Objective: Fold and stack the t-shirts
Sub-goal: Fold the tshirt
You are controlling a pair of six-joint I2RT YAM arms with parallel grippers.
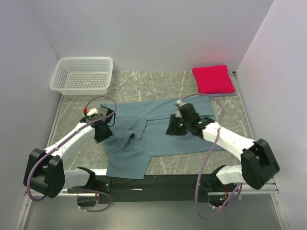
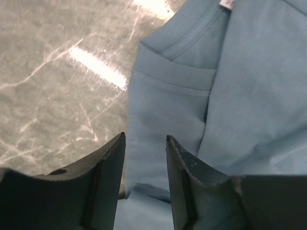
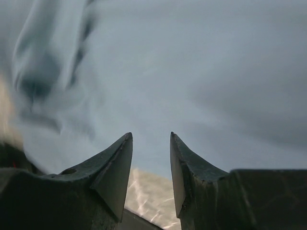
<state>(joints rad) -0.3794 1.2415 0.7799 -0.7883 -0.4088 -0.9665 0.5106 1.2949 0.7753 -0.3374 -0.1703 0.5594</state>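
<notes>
user1: Lying spread on the walled-in marble table (image 1: 144,86), is the teal t-shirt (image 1: 163,136) seen?
user2: yep, part of it's laid at the near edge. Left jaws and right jaws are seen narrowly apart over it; pink t-shirt (image 1: 213,79) is folded far-right.

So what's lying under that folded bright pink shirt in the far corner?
Only a thin pale lavender cloth edge peeks out below the folded crimson-pink t-shirt; the rest is covered, hiding its shape.

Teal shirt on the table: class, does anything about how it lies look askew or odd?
Yes. The teal shirt is not lying flat: left of its middle the cloth is bunched into a raised, crumpled fold.
</notes>
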